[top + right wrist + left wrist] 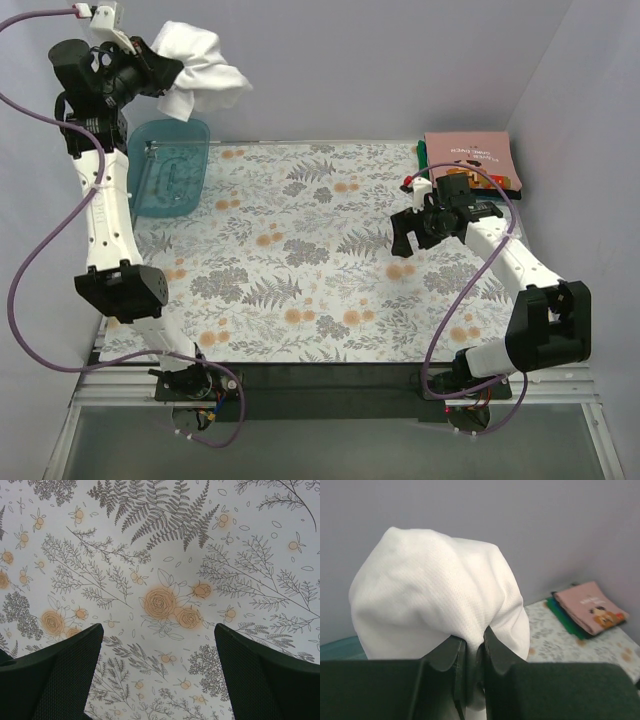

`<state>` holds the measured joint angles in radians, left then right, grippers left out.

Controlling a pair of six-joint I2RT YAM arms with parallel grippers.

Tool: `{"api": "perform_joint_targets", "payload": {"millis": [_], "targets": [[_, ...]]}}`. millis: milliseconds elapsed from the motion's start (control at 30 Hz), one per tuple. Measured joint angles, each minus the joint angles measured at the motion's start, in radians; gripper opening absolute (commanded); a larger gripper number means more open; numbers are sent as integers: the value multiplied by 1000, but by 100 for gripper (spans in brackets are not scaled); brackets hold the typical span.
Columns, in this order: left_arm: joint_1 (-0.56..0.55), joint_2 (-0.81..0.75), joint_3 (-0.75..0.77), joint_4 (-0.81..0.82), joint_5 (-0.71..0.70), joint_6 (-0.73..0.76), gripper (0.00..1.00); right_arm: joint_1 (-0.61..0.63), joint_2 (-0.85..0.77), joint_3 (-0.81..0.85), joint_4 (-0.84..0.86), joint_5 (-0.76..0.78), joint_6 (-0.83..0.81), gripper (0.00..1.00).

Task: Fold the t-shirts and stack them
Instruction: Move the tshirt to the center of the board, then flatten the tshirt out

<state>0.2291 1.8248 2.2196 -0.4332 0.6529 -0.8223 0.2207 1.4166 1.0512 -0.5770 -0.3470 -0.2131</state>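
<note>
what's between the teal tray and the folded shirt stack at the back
Only bare floral tablecloth lies between the teal tray and the folded shirt stack; the top view shows it.

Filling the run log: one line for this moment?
left claw: shut on white t-shirt, held in air near tray | right claw: open, empty, over tablecloth | folded t-shirts: stacked far right corner

Plain, evenly lit pale lilac-grey walls (380,60) enclose the back and both sides of a surface (300,260) covered in white cloth printed with grey ferns and orange blossoms, with a black strip (330,376) and aluminium rail (330,397) along its near edge.
</note>
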Motion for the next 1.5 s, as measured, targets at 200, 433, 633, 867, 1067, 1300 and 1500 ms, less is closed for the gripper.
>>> {"api": "perform_joint_targets", "payload": {"millis": [200, 433, 633, 867, 1067, 1300, 1500], "targets": [[-136, -208, -250, 55, 161, -55, 32, -21, -17, 0, 0, -1, 0, 98], [-283, -370, -878, 28, 230, -31, 98, -61, -33, 0, -14, -16, -10, 98], [-258, -376, -1041, -73, 212, 79, 98, -69, -52, 0, -47, -38, -51, 96], [-287, -426, -1158, -164, 142, 335, 67, -21, 58, 9, -87, -63, -83, 86], [-322, -347, -1231, -142, -22, 385, 51, 93, 206, 102, -100, -45, -98, 81], [-322, -107, -1156, -79, -220, 340, 60, 206, 378, 305, -89, 11, -105, 80], [-322, 14, -1055, -54, -294, 294, 60, 288, 479, 423, -71, 42, -107, 79]]}}
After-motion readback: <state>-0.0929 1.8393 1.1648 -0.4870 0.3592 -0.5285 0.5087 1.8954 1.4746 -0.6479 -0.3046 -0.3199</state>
